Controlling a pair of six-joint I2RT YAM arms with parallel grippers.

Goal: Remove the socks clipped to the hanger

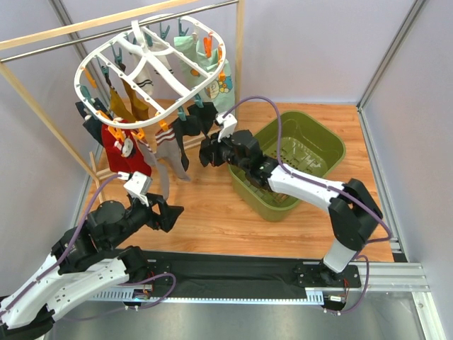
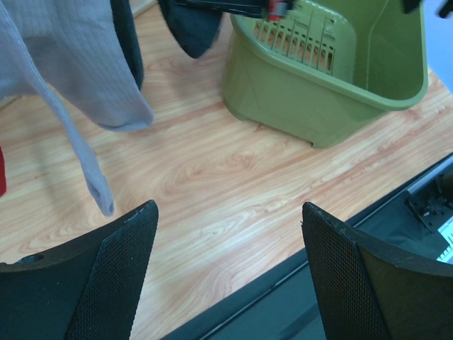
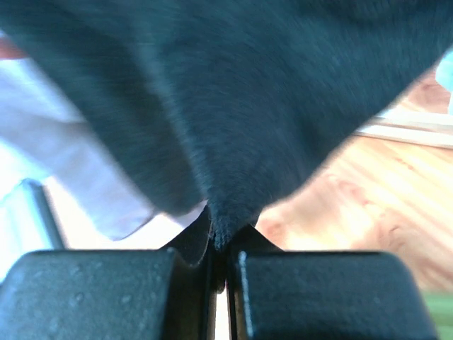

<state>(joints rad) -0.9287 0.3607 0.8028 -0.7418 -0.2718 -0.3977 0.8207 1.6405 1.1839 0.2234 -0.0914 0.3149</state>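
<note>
You have on hand: hanger (image 1: 139, 47), one; rail frame (image 1: 241, 42), one; green basket (image 2: 304, 106), one; grippers, two, the left gripper (image 2: 228, 212) and the right gripper (image 3: 225, 246). Socks you can count: red sock (image 1: 117, 145), one; grey sock (image 1: 170, 152), two; white striped sock (image 1: 146, 74), two; mint sock (image 1: 216, 81), two; mustard sock (image 1: 133, 106), at least one; black sock (image 1: 190, 127), at least two. Overlap keeps you from a firmer total. The orange and teal clips (image 1: 207, 48) are too crowded for you to count.

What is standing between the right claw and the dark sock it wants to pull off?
Nothing visible. The right gripper is shut on the black sock, with the sock's lower tip pinched between its fingers. Only the sock's upper end, hanging from the white hanger, holds it back.
</note>
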